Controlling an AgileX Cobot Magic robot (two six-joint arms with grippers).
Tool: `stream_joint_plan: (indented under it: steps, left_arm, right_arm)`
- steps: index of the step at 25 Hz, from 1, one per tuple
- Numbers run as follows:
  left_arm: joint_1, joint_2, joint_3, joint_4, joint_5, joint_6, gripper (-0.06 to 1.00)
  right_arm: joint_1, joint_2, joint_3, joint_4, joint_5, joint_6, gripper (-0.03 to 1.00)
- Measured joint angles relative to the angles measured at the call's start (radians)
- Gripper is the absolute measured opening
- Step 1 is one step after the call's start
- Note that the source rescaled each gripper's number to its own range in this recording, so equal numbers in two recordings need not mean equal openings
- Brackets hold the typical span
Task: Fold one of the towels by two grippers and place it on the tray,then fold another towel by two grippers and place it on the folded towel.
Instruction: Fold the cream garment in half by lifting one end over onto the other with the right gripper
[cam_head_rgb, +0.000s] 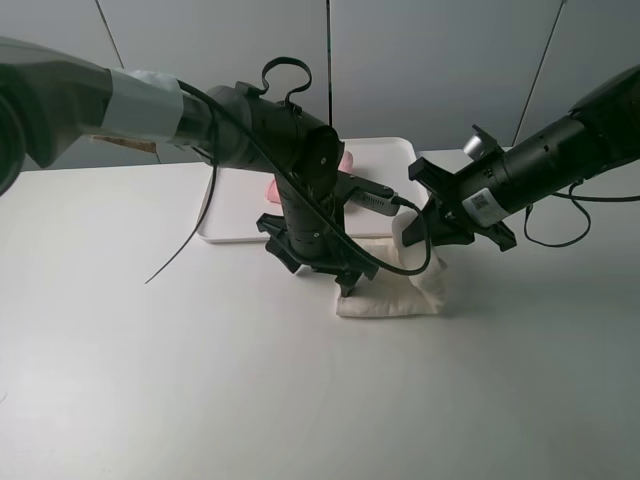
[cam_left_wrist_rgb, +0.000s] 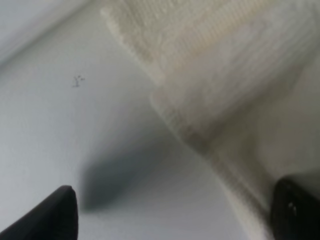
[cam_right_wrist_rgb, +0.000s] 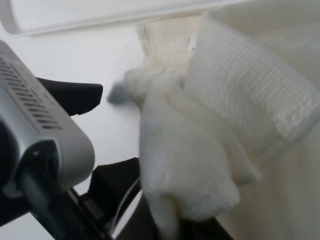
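Cream towel (cam_head_rgb: 392, 298) centre frame, just below tray (cam_head_rgb: 225, 226), one fold pinched up by clenched right gripper (cam_head_rgb: 418, 236). Left gripper (cam_head_rgb: 345, 284) splayed wide at its left edge, seemingly touching. Pink towel (cam_head_rgb: 270, 192) on tray, mostly hidden.

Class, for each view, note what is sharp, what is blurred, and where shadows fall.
Exterior high: sharp and evenly lit, with only faint shadows on the table near the cream towel. Left wrist: soft throughout, the towel's weave smeared, one dark shadow patch on the table. Right wrist: towel weave fairly crisp, the near grey housing fairly sharp too.
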Motion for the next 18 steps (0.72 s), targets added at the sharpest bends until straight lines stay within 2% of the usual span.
stream_joint_plan:
  steps: [2, 7, 11, 18]
  left_arm:
    - [0.0, 0.0, 0.0, 0.0, 0.0, 0.0, 0.99]
    - [0.002, 0.0, 0.0, 0.0, 0.003, -0.004, 0.99]
    - [0.002, 0.0, 0.0, 0.0, 0.004, -0.006, 0.99]
    - [0.006, 0.0, -0.001, -0.002, 0.012, 0.001, 0.99]
  right_arm:
    - [0.0, 0.0, 0.043, 0.08, -0.013, -0.059, 0.05]
    - [0.0, 0.003, 0.131, 0.366, -0.013, -0.283, 0.05]
    - [0.0, 0.006, 0.14, 0.426, -0.011, -0.343, 0.05]
    - [0.0, 0.02, 0.141, 0.479, 0.0, -0.374, 0.05]
